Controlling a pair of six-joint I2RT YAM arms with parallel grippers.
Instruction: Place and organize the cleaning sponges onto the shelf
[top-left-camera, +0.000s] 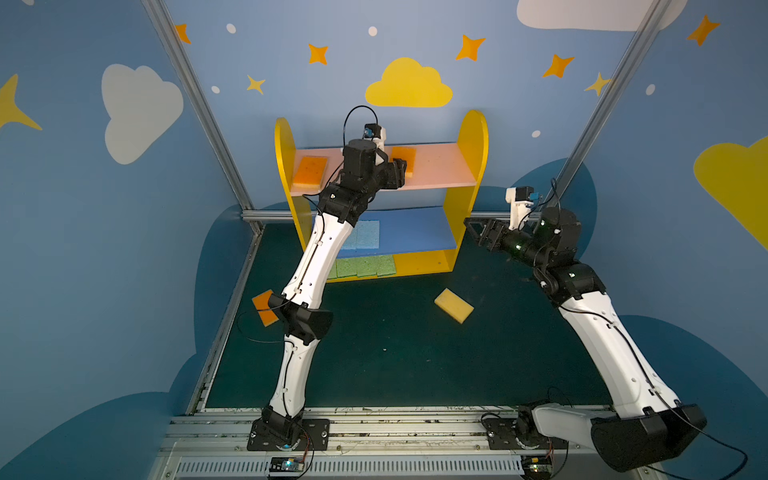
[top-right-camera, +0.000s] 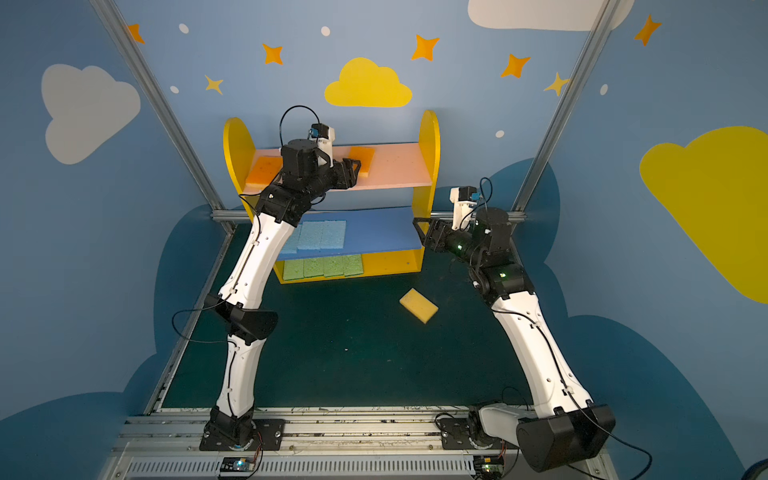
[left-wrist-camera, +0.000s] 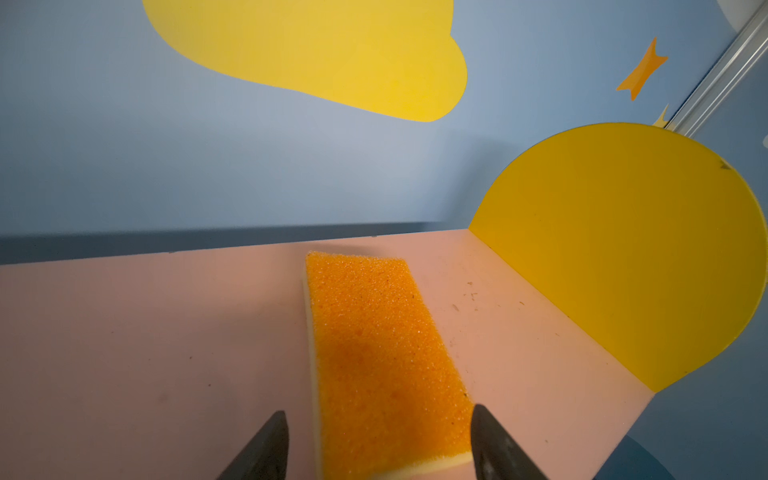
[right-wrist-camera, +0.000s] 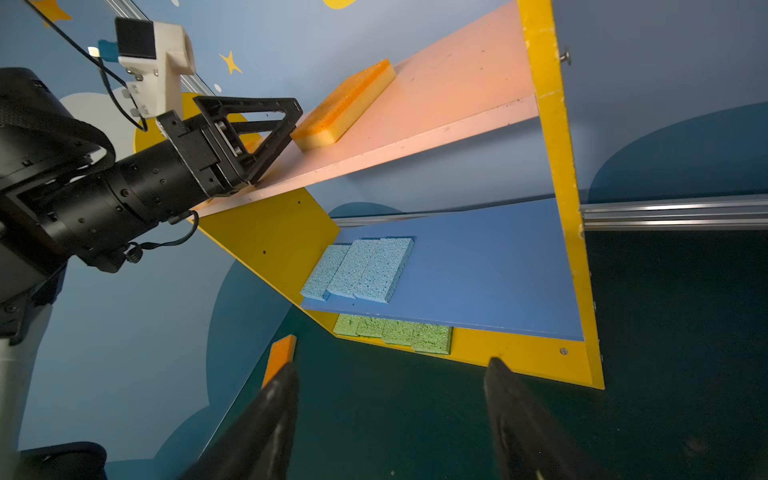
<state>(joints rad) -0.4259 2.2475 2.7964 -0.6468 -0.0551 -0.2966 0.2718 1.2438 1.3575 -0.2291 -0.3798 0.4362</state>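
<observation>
Though nine sponges lie on the shelf (top-left-camera: 473, 137) (top-right-camera: 429, 137), two are on the dark green tabletop (top-left-camera: 395, 365): a yellow-face-up sponge (top-left-camera: 454, 305) (top-right-camera: 419, 305) lies flat & askew just in front of the shelf's R front corner, & an orange-face-up sponge (top-left-camera: 261, 303) (right-wrist-camera: 280, 355) lies by the tabletop's L edge, partly hidden behind the L arm (top-left-camera: 316, 257) in a top view. Farther back, the R claw (top-left-camera: 478, 232) (top-right-camera: 422, 232) (right-wrist-camera: 390, 370) hangs above the tabletop just outside the shelf's R side panel (right-wrist-camera: 552, 166), jaws spread, nothing btwn them. On the bottom yellow board (top-right-camera: 390, 262), four green sponges (top-right-camera: 324, 266) (right-wrist-camera: 395, 332) lie flat side by side, from its L end to approx. mid-board. On the blue board (top-right-camera: 382, 232) above, three light blue sponges (top-right-camera: 322, 235) (right-wrist-camera: 361, 270) lie side by side on the L half, edges touching; the leftmost is partly hidden by the L arm in both top views. On the pink top board (top-right-camera: 399, 166) (left-wrist-camera: 124, 332), one orange sponge (top-left-camera: 309, 171) (top-right-camera: 264, 170) lies flat at the L end, & a second orange sponge (top-left-camera: 405, 160) (top-right-camera: 362, 160) (left-wrist-camera: 382, 353) (right-wrist-camera: 345, 104) lies flat, orange face up, approx. mid-board, long side running front to back. The L claw (top-left-camera: 399, 170) (top-right-camera: 353, 168) (left-wrist-camera: 380, 424) (right-wrist-camera: 286, 120) comes in over the pink board's front edge, jaws released & straddling that sponge's near end: in the L wrist view one fingertip (left-wrist-camera: 490, 436) sits right at the sponge's side, the other fingertip (left-wrist-camera: 270, 444) stands off w/ pink board showing btwn. The sponge rests on the board, not lifted.
</observation>
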